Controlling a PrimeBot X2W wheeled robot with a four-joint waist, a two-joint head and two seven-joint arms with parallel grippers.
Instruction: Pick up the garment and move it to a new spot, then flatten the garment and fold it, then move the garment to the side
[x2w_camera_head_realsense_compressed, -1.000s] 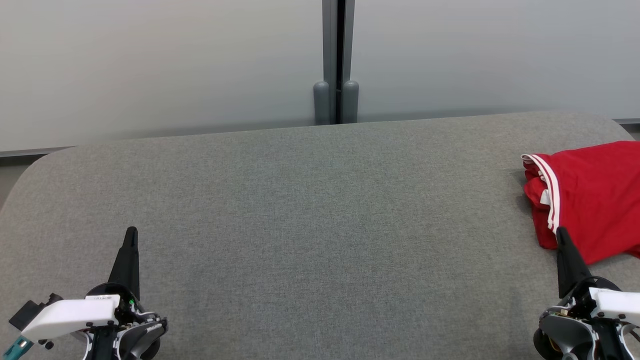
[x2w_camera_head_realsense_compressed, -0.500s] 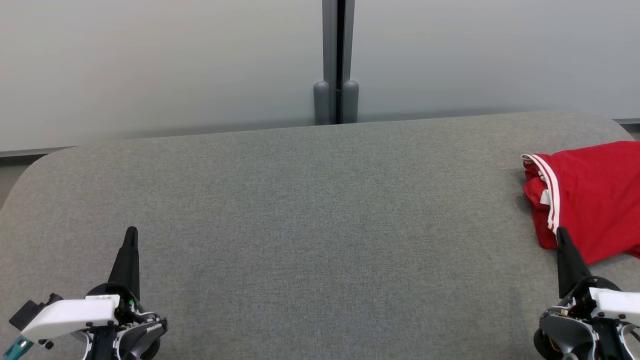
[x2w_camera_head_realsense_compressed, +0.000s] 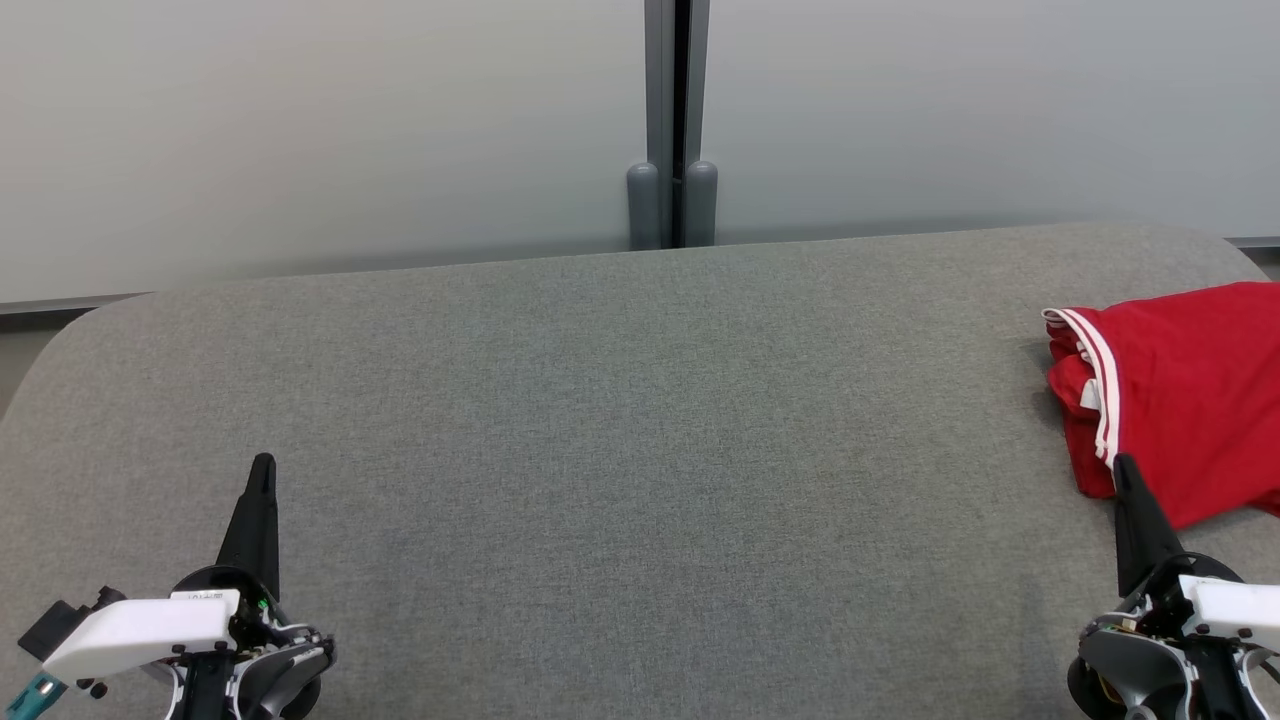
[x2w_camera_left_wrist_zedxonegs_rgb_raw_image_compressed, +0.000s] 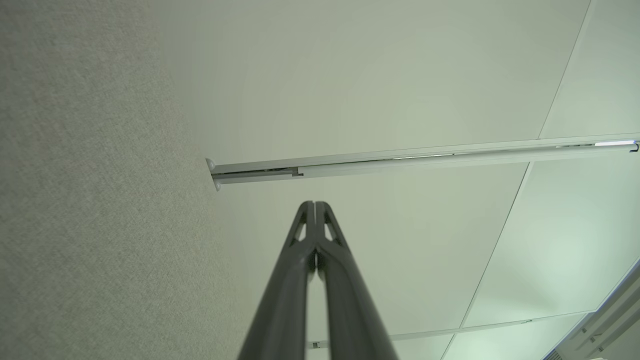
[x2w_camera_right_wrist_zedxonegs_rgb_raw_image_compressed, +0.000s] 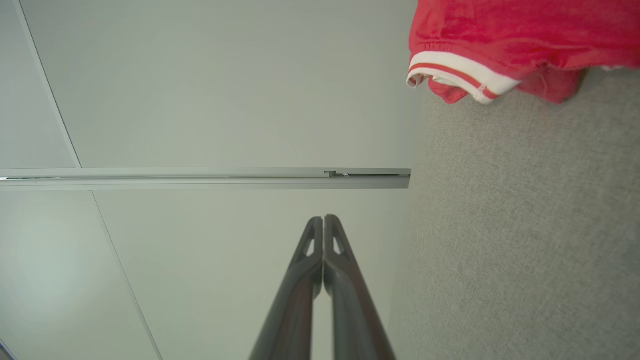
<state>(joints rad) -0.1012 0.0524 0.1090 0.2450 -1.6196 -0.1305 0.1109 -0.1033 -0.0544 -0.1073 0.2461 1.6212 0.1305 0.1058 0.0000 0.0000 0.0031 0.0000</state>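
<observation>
my left claw (x2w_camera_head_realsense_compressed: 262, 462) sits low at the near left of the grey fabric tabletop (x2w_camera_head_realsense_compressed: 640, 420), drawn together into one dark point that aims away from me toward the pale wall (x2w_camera_head_realsense_compressed: 300, 130). in my left wrist view the left claw (x2w_camera_left_wrist_zedxonegs_rgb_raw_image_compressed: 315, 204) has its fingers (x2w_camera_left_wrist_zedxonegs_rgb_raw_image_compressed: 292, 280) meeting at the tips with nothing between them, and the tabletop (x2w_camera_left_wrist_zedxonegs_rgb_raw_image_compressed: 75, 200) runs down the left side of that view. my right claw (x2w_camera_head_realsense_compressed: 1120, 462) is at the near right, pressed together the same way and holding nothing. the garment (x2w_camera_head_realsense_compressed: 1190, 390) is red with white bands (x2w_camera_head_realsense_compressed: 1100, 380) along one edge. it lies bunched at the far right of the tabletop, rumpled at its left end, and it runs off the right edge of my head view. from my head the tip of my right claw stands in front of the garment's near edge. in my right wrist view the right claw (x2w_camera_right_wrist_zedxonegs_rgb_raw_image_compressed: 323, 218) is apart from the garment (x2w_camera_right_wrist_zedxonegs_rgb_raw_image_compressed: 500, 35), which lies up in the right corner with bare tabletop (x2w_camera_right_wrist_zedxonegs_rgb_raw_image_compressed: 525, 225) between it and me. the wide middle of the tabletop lies between my two claws. behind the far edge a grey post (x2w_camera_head_realsense_compressed: 675, 120) splits the wall into two panels.
</observation>
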